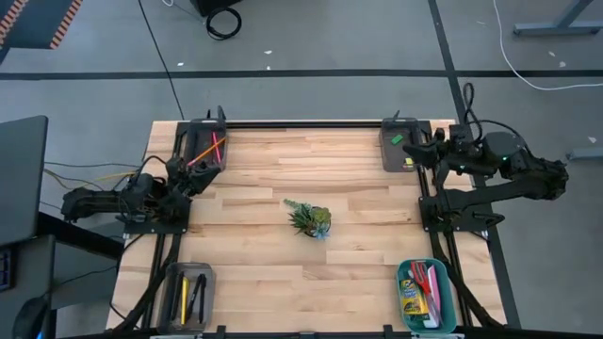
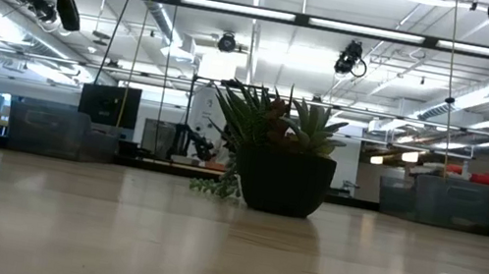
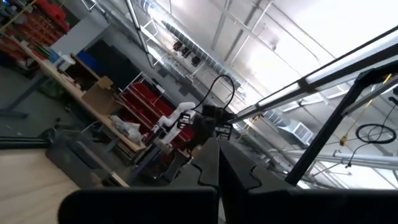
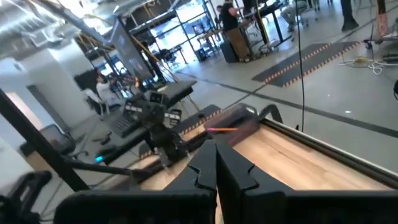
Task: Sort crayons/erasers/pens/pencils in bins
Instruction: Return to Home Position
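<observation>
Pale wooden worktop (image 1: 283, 273) seen from above, 4 bins at its corners. The upper-left dark grey rectangular bin (image 1: 203, 132) held thin orange and pink pencils (image 1: 215, 149). The upper-right dark grey bin (image 1: 396, 155) held a stubby green eraser (image 1: 398, 138) and a small yellow eraser (image 1: 409, 162). The lower-left translucent grey bin (image 1: 209, 282) held slim black pens (image 1: 199, 299) and 1 yellow stick (image 1: 184, 292). The lower-right teal bin (image 1: 424, 264) held the flat yellow-and-green crayon box (image 1: 410, 294) beside red-handled scissors (image 1: 431, 285). A spiky green plant in a dark pot (image 1: 309, 218) stood mid-worktop. The left tool (image 1: 195, 168) sat at the left edge, just beside the pencil bin, fingers together. The right tool (image 1: 426, 149) sat at the right edge beside the eraser bin, fingers together.
</observation>
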